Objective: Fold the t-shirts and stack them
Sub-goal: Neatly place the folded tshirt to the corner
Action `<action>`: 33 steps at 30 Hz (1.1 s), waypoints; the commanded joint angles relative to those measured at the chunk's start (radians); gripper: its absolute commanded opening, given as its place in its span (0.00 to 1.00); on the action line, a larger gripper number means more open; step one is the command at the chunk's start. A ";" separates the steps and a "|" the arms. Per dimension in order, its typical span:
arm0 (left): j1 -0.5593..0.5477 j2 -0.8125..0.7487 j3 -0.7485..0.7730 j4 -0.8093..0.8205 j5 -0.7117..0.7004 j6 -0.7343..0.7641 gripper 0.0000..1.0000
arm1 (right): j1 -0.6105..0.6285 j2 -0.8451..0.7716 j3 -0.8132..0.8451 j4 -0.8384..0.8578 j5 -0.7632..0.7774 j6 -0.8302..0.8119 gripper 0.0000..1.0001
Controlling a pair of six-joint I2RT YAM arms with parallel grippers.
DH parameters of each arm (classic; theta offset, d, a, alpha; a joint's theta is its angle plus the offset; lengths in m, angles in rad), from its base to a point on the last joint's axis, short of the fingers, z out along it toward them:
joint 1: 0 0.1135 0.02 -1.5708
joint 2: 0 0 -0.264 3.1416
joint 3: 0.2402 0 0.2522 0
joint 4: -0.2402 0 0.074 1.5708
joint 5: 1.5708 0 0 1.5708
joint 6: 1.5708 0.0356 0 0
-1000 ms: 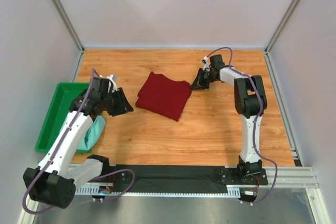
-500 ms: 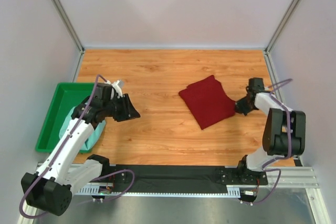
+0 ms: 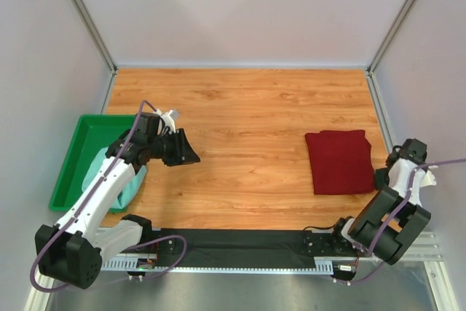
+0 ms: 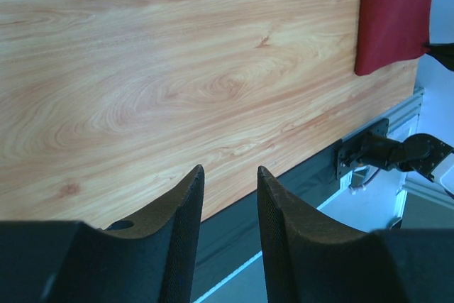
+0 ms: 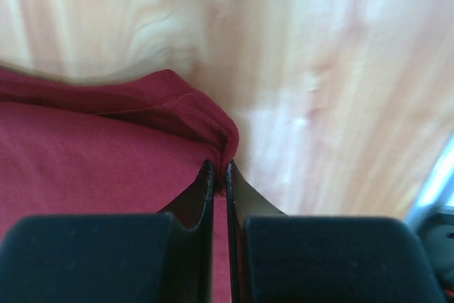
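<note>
While pinching the thick rolled corner of the maroon t-shirt (image 5: 85, 154) between the pressed-together right gripper (image 5: 219, 168) fingers, holding it as a soft, flat rectangle at the right of the glossy woodgrain table (image 3: 247, 107). Hovering the left gripper (image 4: 229, 175) half-spread, gripping nothing. Seeing the mint t-shirt (image 3: 132, 182) bunched against the green plastic tray (image 3: 76, 158).

Camera layout: one fixed overhead, two wrist-mounted.
The overhead camera looks down from above and behind the arm bases, over the whole table (image 3: 240, 100). Each wrist camera sits close over the wood, facing down past its gripper's fingers. All three share the maroon t-shirt (image 3: 338, 162): far beyond the left fingers (image 4: 177, 239), its edge between the right fingers (image 5: 198, 200).
</note>
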 commanded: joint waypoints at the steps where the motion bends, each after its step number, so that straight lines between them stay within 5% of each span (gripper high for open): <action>1: -0.002 0.014 0.009 0.037 0.040 0.036 0.43 | -0.108 -0.058 -0.006 -0.057 0.064 -0.157 0.00; 22: -0.002 0.039 0.002 0.038 0.063 0.071 0.43 | -0.266 0.005 0.130 -0.156 0.221 -0.291 0.01; 30: -0.001 0.018 0.000 0.021 0.066 0.076 0.43 | -0.291 -0.044 0.218 -0.339 0.262 -0.230 0.43; 33: -0.001 0.002 -0.012 0.028 0.075 0.074 0.43 | -0.186 -0.084 0.286 -0.379 0.259 -0.230 0.52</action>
